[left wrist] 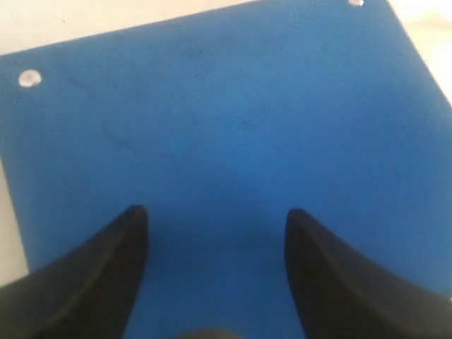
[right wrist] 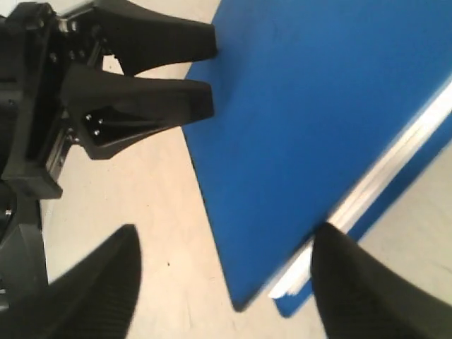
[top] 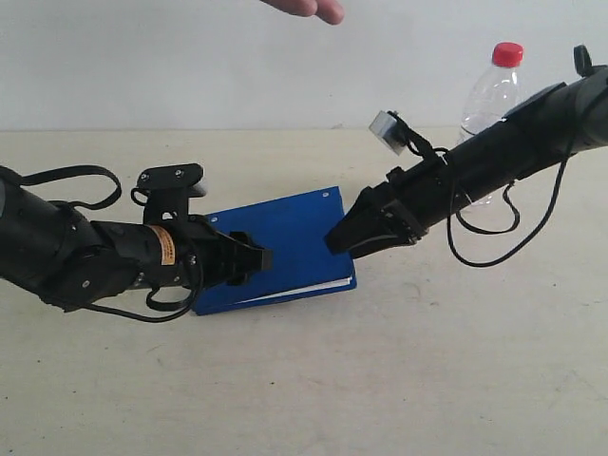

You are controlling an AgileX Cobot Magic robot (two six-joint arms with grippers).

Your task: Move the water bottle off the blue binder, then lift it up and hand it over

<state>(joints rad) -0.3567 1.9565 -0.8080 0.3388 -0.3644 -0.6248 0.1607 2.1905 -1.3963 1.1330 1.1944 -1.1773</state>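
Note:
The blue binder (top: pixel 285 242) lies on the beige table, white pages showing along its near edge. My left gripper (top: pixel 258 256) is open at the binder's left edge; in the left wrist view its gripper (left wrist: pixel 215 215) hovers over the blue cover (left wrist: pixel 233 120) with nothing between the fingers. My right gripper (top: pixel 338 237) is open at the binder's right edge; in the right wrist view that gripper (right wrist: pixel 226 233) straddles a binder corner (right wrist: pixel 311 106), one fingertip (right wrist: pixel 332 244) against the pages. The water bottle (top: pixel 492 90) stands upright on the table behind my right arm, its label hidden.
A person's hand (top: pixel 309 8) reaches in at the top edge, above the binder. Silver rivets (left wrist: pixel 28 78) mark the binder's cover. The left gripper (right wrist: pixel 210 69) shows in the right wrist view. Bare table (top: pixel 380 380) spreads in front.

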